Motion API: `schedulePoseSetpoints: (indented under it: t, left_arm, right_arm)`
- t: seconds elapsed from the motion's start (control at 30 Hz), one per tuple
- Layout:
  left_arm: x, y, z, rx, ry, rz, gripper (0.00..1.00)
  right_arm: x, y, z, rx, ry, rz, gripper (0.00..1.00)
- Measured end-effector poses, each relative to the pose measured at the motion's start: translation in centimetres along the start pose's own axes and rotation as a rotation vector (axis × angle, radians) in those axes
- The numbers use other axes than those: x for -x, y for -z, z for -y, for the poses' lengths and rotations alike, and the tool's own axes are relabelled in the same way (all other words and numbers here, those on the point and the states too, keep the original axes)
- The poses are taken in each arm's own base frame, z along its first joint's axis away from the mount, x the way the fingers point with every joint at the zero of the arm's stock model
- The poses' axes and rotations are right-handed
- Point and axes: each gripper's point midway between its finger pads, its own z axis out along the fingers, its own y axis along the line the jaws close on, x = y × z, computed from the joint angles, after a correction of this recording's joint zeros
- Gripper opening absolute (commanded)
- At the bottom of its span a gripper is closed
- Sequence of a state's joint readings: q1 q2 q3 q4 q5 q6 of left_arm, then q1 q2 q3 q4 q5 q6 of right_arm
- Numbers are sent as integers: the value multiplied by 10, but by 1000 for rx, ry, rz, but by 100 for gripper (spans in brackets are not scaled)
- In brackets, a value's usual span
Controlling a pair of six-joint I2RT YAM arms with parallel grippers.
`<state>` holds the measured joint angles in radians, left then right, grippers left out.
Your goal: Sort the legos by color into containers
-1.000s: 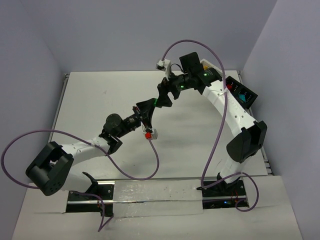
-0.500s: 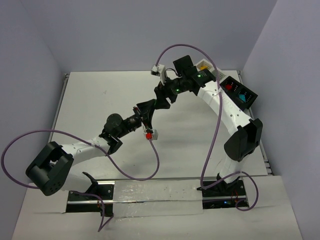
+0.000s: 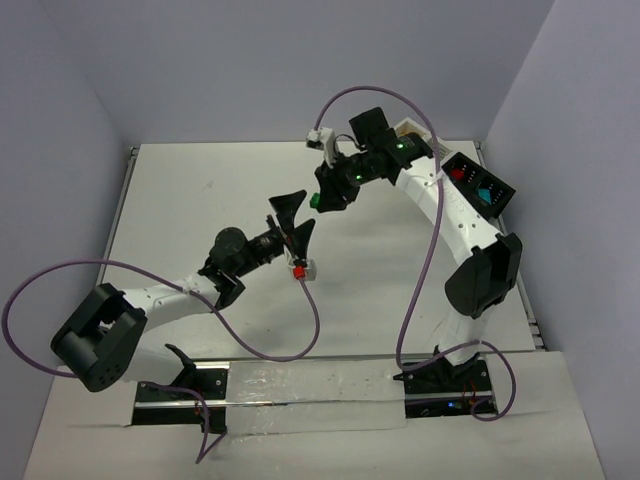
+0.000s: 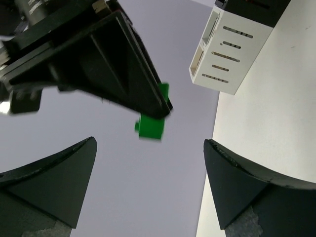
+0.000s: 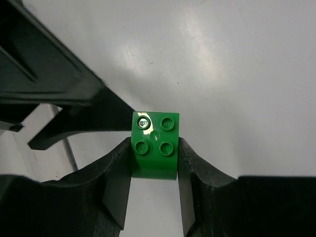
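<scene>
Pretty clearly a robotics lab, some kind of test cell, not anyone's home or shop. From where I'm standing there's a bare white counter (image 3: 200,200) boxed in by plain pale-lavender walls (image 3: 250,60) on three sides. A left arm (image 3: 170,295) and a right arm (image 3: 455,215), both white-and-black robot hardware, are bolted by a shiny metal plate (image 3: 310,390) at the near edge. Purple cables (image 3: 362,88) loop loose off them. Slotted bins (image 4: 232,54) sit in the far right corner.
</scene>
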<state>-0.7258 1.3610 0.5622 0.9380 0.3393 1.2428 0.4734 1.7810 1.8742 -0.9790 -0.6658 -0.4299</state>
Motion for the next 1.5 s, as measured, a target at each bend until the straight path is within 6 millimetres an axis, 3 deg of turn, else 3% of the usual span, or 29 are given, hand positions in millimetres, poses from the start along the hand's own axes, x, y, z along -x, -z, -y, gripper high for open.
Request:
schedulePoseSetpoints:
  t: [0.13,0.3,0.4,0.5,0.6,0.73,0.9,0.97,1.0,1.1,1.17,1.4,1.5]
  left_arm:
    - [-5,7,1,-1,31,-38,99]
    - [-24,15,-2,-9,212,-159,99]
    - [-48,13,-17,14,383,-261,99]
    - [-69,12,-43,77,546,-339,99]
    - [-84,11,-58,127,681,-395,99]
    - [-98,11,-47,113,827,-474,99]
    - [-114,16,-21,60,952,-580,99]
    - [-121,21,-14,50,989,-617,99]
    - [-123,23,-11,47,1007,-633,99]
    - [-131,26,-8,48,1059,-677,99]
    - [-138,28,-9,55,1095,-702,99]
    - [-160,46,-25,123,1232,-763,99]
    - [-169,56,-31,156,1280,-789,99]
  right_arm:
    - [-2,35,65,-165,-97,66,0]
    - [-25,107,181,-500,-207,130,0]
    - [-49,147,248,-688,-253,125,0]
    - [-76,168,298,-812,-284,82,0]
    - [-104,172,331,-881,-306,20,0]
    - [-130,160,347,-896,-322,-53,0]
    - [-141,154,355,-904,-326,-83,1]
    - [-142,153,357,-908,-324,-83,7]
    - [-141,153,358,-911,-322,-81,11]
    - [-139,154,361,-922,-317,-75,51]
    - [-138,154,363,-928,-317,-69,64]
    - [-132,148,361,-916,-350,-32,84]
    - [-118,145,352,-896,-360,7,86]
